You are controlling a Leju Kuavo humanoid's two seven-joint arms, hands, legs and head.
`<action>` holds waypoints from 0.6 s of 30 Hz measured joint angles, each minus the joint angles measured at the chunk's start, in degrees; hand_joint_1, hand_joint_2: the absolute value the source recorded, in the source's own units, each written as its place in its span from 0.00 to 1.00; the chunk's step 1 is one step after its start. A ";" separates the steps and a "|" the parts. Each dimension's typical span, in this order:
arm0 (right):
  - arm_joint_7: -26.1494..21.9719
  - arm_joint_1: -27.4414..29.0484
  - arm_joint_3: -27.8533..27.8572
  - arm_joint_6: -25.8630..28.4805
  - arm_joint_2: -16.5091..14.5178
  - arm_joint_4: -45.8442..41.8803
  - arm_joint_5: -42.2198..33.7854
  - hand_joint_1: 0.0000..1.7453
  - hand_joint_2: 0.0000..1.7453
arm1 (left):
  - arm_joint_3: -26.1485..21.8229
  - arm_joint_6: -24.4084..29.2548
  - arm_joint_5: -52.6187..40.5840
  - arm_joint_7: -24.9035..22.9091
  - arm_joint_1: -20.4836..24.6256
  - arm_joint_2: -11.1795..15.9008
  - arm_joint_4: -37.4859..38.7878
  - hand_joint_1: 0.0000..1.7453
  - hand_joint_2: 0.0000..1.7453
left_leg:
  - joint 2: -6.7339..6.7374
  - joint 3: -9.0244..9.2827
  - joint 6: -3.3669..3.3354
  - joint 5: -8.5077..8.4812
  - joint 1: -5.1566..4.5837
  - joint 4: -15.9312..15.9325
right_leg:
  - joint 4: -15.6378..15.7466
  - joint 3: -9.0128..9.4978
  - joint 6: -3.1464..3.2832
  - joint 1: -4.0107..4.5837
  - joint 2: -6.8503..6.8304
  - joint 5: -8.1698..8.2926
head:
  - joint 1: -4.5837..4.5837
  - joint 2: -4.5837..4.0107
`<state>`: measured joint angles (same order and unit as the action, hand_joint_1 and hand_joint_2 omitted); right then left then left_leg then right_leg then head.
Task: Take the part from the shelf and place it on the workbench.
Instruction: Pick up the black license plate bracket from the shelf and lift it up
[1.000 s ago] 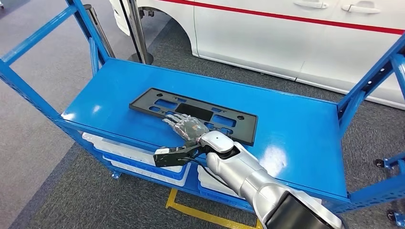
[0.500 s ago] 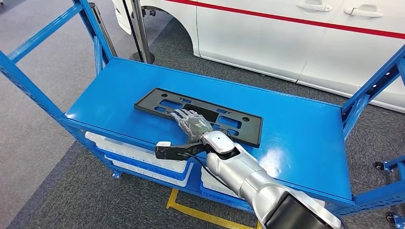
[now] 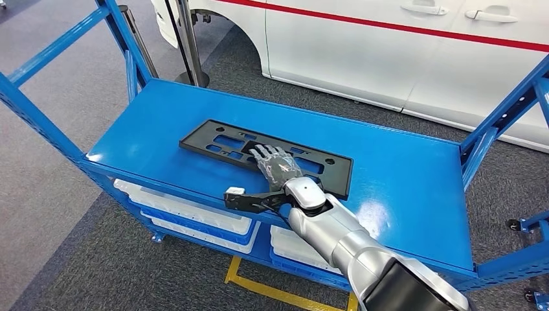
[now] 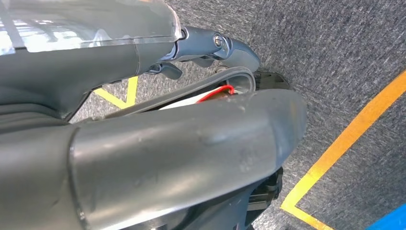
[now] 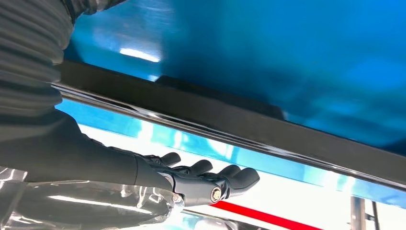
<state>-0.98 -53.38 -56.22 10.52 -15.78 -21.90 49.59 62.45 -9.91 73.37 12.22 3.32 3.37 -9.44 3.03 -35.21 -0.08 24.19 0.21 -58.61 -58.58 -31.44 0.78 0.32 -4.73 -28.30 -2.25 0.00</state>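
**Free room around the shelf top**

The blue shelf top (image 3: 401,188) is bare on both sides of the black part (image 3: 220,139), so a hand can come in from above or from the front edge. Blue corner posts (image 3: 120,29) and slanted braces (image 3: 498,116) close both ends. A white car (image 3: 401,45) stands near behind.

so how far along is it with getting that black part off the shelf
Early. The black part lies flat on the blue shelf, not lifted. The right hand is spread over its near edge, fingers extended, with no clear grip. Left to do: grasp, lift, carry to the workbench.
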 joint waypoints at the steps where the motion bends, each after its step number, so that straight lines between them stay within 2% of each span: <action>1: 0.38 0.00 0.00 0.02 0.12 0.19 0.30 0.00 1.00 | 0.00 0.01 0.02 0.00 0.00 0.00 0.00 0.00 0.00 | 0.00 0.00 0.00 0.00 0.01 0.00 | 0.00 0.00 0.00 0.01 0.00 0.00 | 0.00 0.00; 7: 2.07 -0.02 0.00 0.24 0.71 1.14 2.08 0.00 1.00 | 0.00 0.04 0.24 0.00 0.00 -0.02 0.00 0.00 0.00 | 0.01 0.01 0.00 0.00 0.01 0.00 | 0.00 0.01 0.00 0.01 0.01 0.00 | 0.00 0.00; 15: 7.36 -0.34 0.00 0.70 2.00 2.22 6.85 0.00 1.00 | 0.00 0.42 0.55 -0.27 0.01 -0.17 0.00 0.00 0.00 | 0.01 0.14 0.00 0.00 0.01 0.00 | 0.01 0.10 0.00 -0.03 0.01 0.00 | 0.00 -0.01; 16: 7.97 -0.36 0.00 0.76 2.28 2.36 7.30 0.13 1.00 | 0.00 0.52 0.60 -0.29 0.01 -0.20 0.00 0.00 0.00 | 0.01 0.17 0.00 0.00 0.01 0.00 | 0.02 0.13 0.00 -0.03 0.01 0.00 | 0.00 -0.01; 18: 9.16 -0.40 0.00 0.85 2.84 2.63 8.22 0.61 1.00 | -0.01 0.67 0.76 -0.33 0.01 -0.25 0.00 0.00 0.00 | 0.01 0.24 0.00 0.00 0.01 0.00 | 0.02 0.19 0.00 -0.04 0.01 0.00 | 0.00 -0.01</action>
<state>8.17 -53.78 -56.22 11.37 -12.94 -19.26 57.81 62.43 -9.23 74.14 11.88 3.34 3.12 -9.44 3.04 -34.97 -0.08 24.18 0.22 -58.61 -58.56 -31.25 0.78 0.28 -4.72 -28.30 -2.25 -0.01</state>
